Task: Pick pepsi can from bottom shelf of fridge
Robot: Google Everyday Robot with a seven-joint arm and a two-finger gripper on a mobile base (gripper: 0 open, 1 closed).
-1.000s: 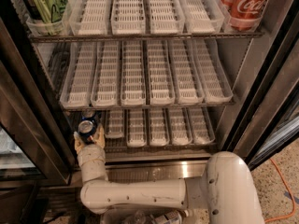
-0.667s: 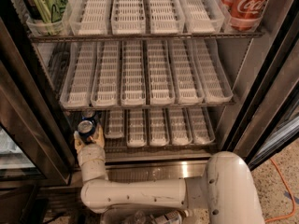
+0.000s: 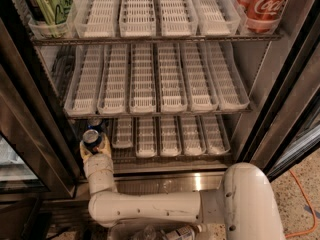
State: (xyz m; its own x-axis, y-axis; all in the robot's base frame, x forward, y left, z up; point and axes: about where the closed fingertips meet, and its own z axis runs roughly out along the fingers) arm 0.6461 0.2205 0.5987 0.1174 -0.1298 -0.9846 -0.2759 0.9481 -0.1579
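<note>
The fridge stands open in front of me with three wire racks of white trays. The pepsi can, blue with a silver top, sits at the left end of the bottom shelf. My gripper reaches up from the white arm at the lower left and is closing on the can, its fingers on either side of it. The can's lower part is hidden behind the gripper.
A green can stands at the top left and red Coca-Cola cans at the top right. Short white trays fill the bottom shelf to the right of the can. The steel base lip runs below. An orange cable lies on the floor.
</note>
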